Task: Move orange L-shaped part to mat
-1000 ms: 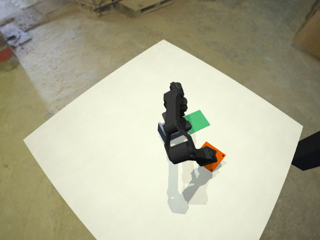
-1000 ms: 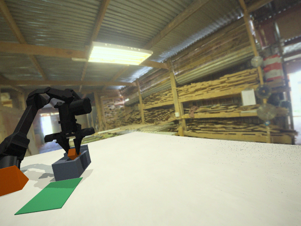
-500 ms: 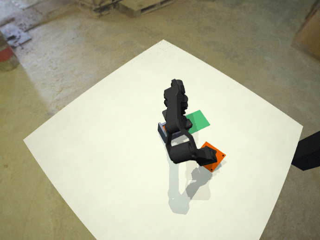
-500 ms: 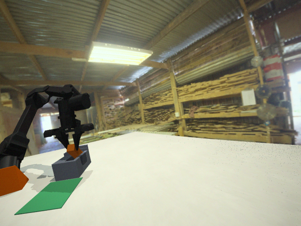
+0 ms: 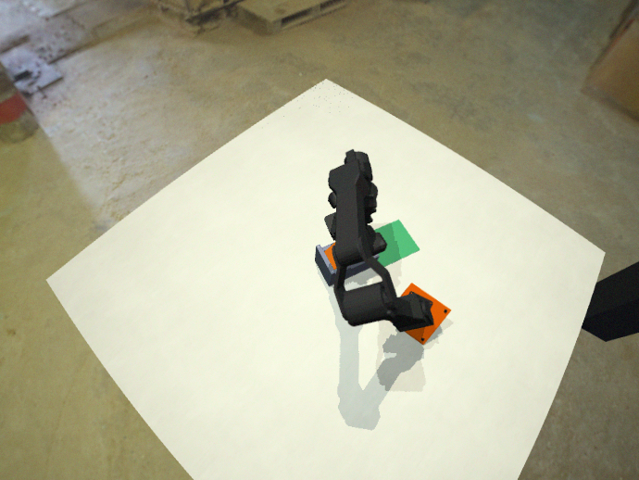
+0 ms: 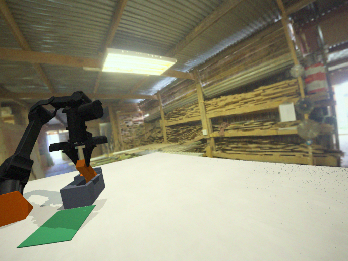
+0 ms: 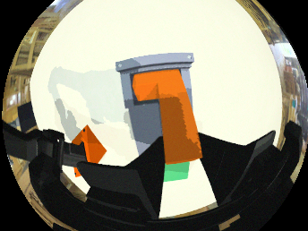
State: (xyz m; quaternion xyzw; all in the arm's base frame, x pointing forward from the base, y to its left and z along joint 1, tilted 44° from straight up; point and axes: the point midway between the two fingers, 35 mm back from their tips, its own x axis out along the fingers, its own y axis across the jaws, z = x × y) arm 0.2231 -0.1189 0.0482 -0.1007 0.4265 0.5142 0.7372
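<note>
My gripper (image 6: 82, 166) (image 7: 178, 138) is shut on the straight end of the orange L-shaped part (image 5: 329, 257) (image 6: 89, 174) (image 7: 179, 121). The part slants, its pinched end high above the grey tray (image 5: 324, 272) (image 6: 75, 198) (image 7: 154, 62) on the side toward the green mat. Its L-shaped end is lower, over the far end of the pocket; I cannot tell whether it still touches the tray. The green mat (image 5: 405, 240) (image 6: 65, 218) (image 7: 176, 172) lies flat beside the tray. The arm hides the fingertips in the top view.
The arm's base stands on an orange plate (image 5: 438, 312) (image 7: 95, 149), partly in view at the left edge of the exterior view. The white table top (image 5: 206, 309) (image 6: 211, 210) lies around the tray and mat. A dark block (image 5: 614, 304) is at the right edge of the top view.
</note>
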